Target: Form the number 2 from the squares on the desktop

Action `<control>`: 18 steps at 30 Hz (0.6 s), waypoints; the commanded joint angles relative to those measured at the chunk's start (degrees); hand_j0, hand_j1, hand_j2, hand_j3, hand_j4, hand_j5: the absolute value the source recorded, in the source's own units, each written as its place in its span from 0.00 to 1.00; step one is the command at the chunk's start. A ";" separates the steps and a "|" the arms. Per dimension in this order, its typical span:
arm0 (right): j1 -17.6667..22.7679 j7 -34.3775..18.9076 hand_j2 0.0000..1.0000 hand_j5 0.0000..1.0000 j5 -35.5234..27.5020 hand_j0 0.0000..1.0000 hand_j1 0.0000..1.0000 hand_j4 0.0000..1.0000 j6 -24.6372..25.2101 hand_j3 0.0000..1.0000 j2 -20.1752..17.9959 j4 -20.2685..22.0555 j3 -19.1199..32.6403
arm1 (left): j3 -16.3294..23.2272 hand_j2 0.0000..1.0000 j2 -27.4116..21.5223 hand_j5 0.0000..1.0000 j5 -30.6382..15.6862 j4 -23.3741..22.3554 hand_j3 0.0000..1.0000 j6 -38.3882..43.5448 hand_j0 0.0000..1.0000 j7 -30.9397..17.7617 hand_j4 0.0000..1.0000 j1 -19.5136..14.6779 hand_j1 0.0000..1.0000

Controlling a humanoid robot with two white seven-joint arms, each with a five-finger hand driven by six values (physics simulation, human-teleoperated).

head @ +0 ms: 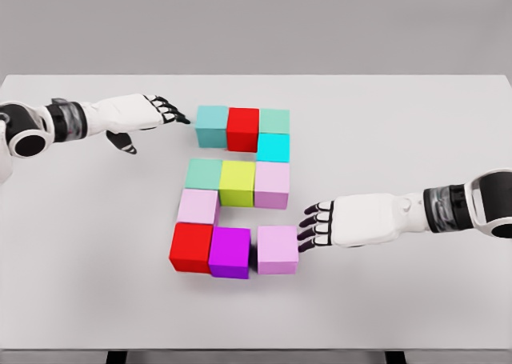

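Coloured cubes lie on the white table (pixel 400 124) in the shape of a 2. Top row: teal cube (pixel 212 126), red cube (pixel 242 129), green cube (pixel 274 121), with a cyan cube (pixel 273 147) below the green one. Middle row: green cube (pixel 204 174), yellow-green cube (pixel 237 182), pink cube (pixel 272 185). A pale pink cube (pixel 198 207) sits under its left end. Bottom row: red cube (pixel 190 247), purple cube (pixel 230 252), pink cube (pixel 278 249). My left hand (pixel 164 109) is open, fingertips just left of the teal cube. My right hand (pixel 314 226) is open, fingertips against the bottom pink cube's right side.
The table's front edge runs along the bottom of the view, with dark legs below it. A grey wall stands behind the table's far edge.
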State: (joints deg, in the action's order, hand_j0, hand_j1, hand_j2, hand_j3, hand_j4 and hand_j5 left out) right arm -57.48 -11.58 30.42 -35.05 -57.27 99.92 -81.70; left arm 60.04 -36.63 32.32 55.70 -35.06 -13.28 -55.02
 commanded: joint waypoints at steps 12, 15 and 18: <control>0.00 -0.46 1.00 1.00 -0.27 1.00 1.00 1.00 0.05 1.00 0.32 -0.08 0.14 | -0.54 1.00 -0.11 1.00 -0.41 -0.06 1.00 0.06 1.00 0.01 1.00 0.09 1.00; 0.00 -0.46 1.00 1.00 -0.10 1.00 1.00 1.00 0.05 1.00 0.32 -3.94 3.57 | -0.63 1.00 -0.46 1.00 -0.67 -0.06 1.00 0.06 1.00 0.01 1.00 0.00 1.00; -0.17 -1.25 1.00 1.00 -0.18 1.00 1.00 1.00 0.05 1.00 0.58 -7.10 7.52 | -0.63 1.00 -0.46 1.00 -0.41 -0.24 1.00 0.06 1.00 0.01 1.00 -0.09 1.00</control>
State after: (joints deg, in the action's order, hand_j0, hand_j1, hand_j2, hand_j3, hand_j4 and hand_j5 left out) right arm -57.75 -12.43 30.52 -35.05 -56.75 94.88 -76.58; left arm 59.55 -37.00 32.08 55.57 -35.06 -13.30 -55.11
